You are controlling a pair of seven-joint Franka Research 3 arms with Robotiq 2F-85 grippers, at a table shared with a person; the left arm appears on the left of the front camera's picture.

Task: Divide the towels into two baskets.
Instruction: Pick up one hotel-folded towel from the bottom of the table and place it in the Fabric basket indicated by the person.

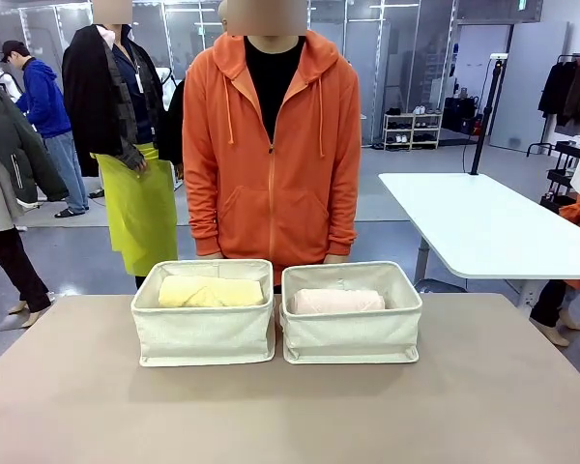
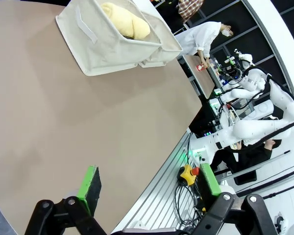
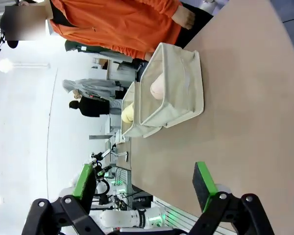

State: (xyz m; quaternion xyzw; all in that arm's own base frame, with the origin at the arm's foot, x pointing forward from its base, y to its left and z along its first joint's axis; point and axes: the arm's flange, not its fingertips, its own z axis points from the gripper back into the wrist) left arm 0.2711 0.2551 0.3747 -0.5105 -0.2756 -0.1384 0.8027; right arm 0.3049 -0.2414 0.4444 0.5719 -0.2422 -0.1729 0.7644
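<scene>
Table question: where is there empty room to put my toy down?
The table is bare between the two baskets and the near edge, and at both ends beside them. It is crowded in the middle: the left basket and right basket sit nearly touching, close to the person's side.

The table is a plain beige-brown surface with two cream canvas baskets standing directly on it. Taking the left basket as the landmark, the right basket sits just beside it on its right, their near walls in line and their inner sides all but touching. Both stand toward the table's far edge.
</scene>
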